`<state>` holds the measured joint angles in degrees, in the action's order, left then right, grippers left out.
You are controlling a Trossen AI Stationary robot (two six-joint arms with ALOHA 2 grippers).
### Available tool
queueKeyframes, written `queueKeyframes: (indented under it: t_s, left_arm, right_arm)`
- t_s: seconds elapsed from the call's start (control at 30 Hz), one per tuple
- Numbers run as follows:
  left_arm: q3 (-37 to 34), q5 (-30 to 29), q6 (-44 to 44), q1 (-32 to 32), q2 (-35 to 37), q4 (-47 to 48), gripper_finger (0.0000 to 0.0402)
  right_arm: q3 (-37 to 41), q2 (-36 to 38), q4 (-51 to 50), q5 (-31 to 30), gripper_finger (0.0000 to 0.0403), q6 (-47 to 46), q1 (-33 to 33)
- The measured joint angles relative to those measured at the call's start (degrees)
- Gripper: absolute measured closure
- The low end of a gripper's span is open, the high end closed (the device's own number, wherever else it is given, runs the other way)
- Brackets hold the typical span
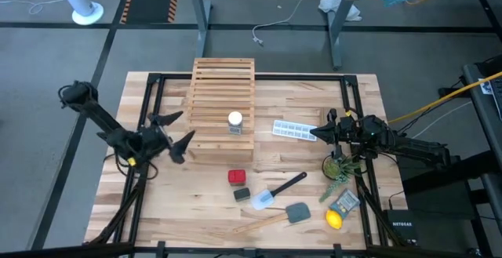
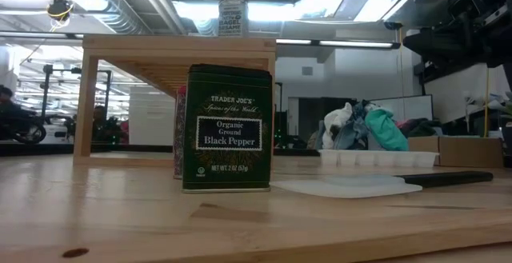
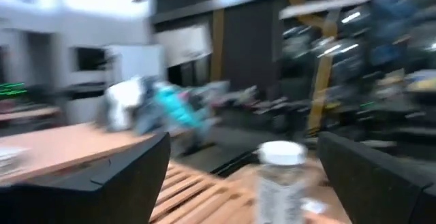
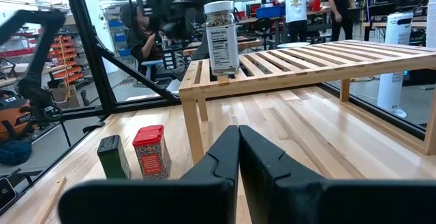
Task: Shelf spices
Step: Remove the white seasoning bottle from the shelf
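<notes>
Pepper tin (image 2: 227,129) up front; jar (image 1: 234,121) on shelf (image 1: 222,81); left hand (image 1: 174,132) wide open at 9 o'clock, right hand (image 1: 317,130) closed, empty.

Robot body, two units. Left arm (image 1: 102,121): matte black, slim jointed links, rounded joint housing, small yellow marking near the wrist. Left claw (image 1: 174,132): two black tapered fingers. Right arm (image 1: 408,144): black, bulkier wrist block, dark cabling. Right claw (image 4: 238,159): two flat black angular fingers.
</notes>
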<state>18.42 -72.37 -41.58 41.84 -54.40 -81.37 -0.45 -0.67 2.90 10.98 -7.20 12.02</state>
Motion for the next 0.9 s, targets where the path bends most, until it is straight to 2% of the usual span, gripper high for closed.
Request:
queueKeyframes:
  t_s: [0.17,0.27,0.37,0.6,0.8,0.9]
  left_arm:
    - [-4.45,13.13,20.01,-1.72,10.18,22.99,0.0039]
    - [-4.62,24.57,33.11,-6.21,14.79,38.45,0.0039]
    - [-4.62,31.97,42.59,-12.26,16.53,46.41,0.0039]
    - [-4.58,51.56,45.86,-25.07,16.57,49.83,0.0039]
    - [-4.55,56.43,50.35,-34.29,16.29,57.34,0.0039]
    - [-4.55,59.98,51.50,-38.55,15.33,58.10,0.0039]
  right_arm:
    - [0.00,0.00,0.00,0.00,0.0386,0.00,-0.01]
    - [-0.02,0.01,0.02,-0.07,0.0386,0.00,0.01]
    - [-0.02,0.00,0.02,-0.24,0.0386,0.00,0.01]
    - [-0.01,0.01,0.04,-0.26,0.0386,0.00,0.01]
    - [-0.02,0.00,0.04,-0.26,0.0386,0.00,-0.01]
    - [-0.01,0.00,0.03,-0.26,0.0386,0.00,-0.01]
